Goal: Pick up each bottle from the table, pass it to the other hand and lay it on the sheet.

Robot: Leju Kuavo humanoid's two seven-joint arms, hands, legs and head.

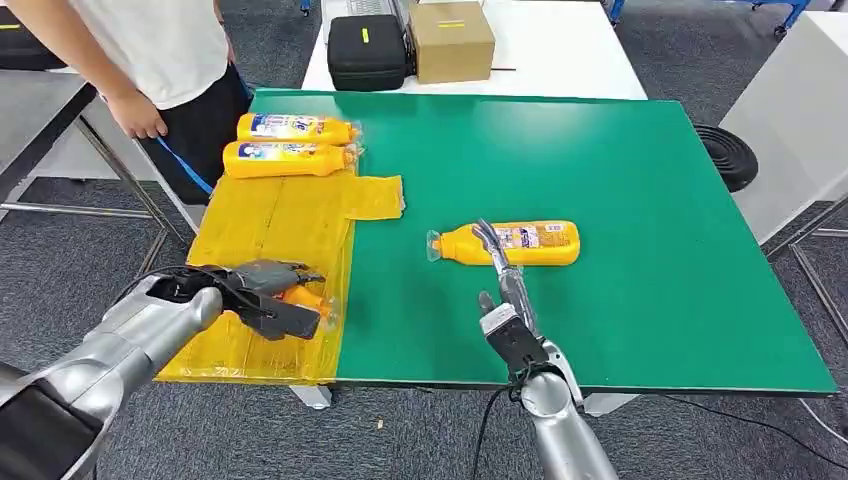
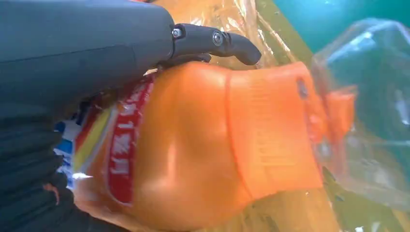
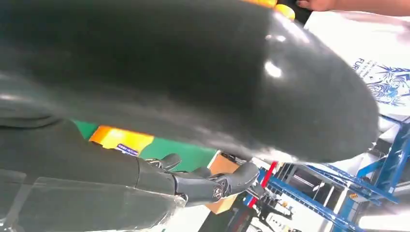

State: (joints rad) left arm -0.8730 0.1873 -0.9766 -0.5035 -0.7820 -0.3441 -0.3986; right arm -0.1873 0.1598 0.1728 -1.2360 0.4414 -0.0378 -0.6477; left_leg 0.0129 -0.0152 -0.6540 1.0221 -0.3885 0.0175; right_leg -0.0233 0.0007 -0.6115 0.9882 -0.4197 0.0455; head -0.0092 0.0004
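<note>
At the far left a person (image 1: pixel 150 50) in a white shirt stands by the table's corner, one hand hanging near its edge. Low on that side the left hand (image 1: pixel 265 298) reaches over the near end of the yellow sheet (image 1: pixel 270 225), which covers the left strip of the green table (image 1: pixel 620 200). The hand grips an orange bottle (image 2: pixel 193 150): in the left wrist view the grey thumb and a dark finger (image 2: pixel 217 41) wrap over its body, with the red-banded label against the palm and the cap end pointing away towards the sheet's edge. From the head view I cannot tell whether the bottle touches the sheet or hangs just above it.

Two more bottles lie side by side at the far end of the sheet, the far bottle (image 1: pixel 295 127) and the nearer one (image 1: pixel 288 159), both with caps pointing right.

Further right, a fourth bottle (image 1: pixel 535 243) lies on its side on the bare green table, cap to the left, well apart from the sheet. The right hand (image 1: pixel 498 262) stretches out from the near edge, its fingertips high above the table, only overlapping this bottle in the head view. The fingers look extended and hold nothing; they do not touch the bottle.

Beyond the green table, a black case (image 1: pixel 367 50) and a cardboard box (image 1: pixel 452 40) sit on a white table (image 1: pixel 560 50).
</note>
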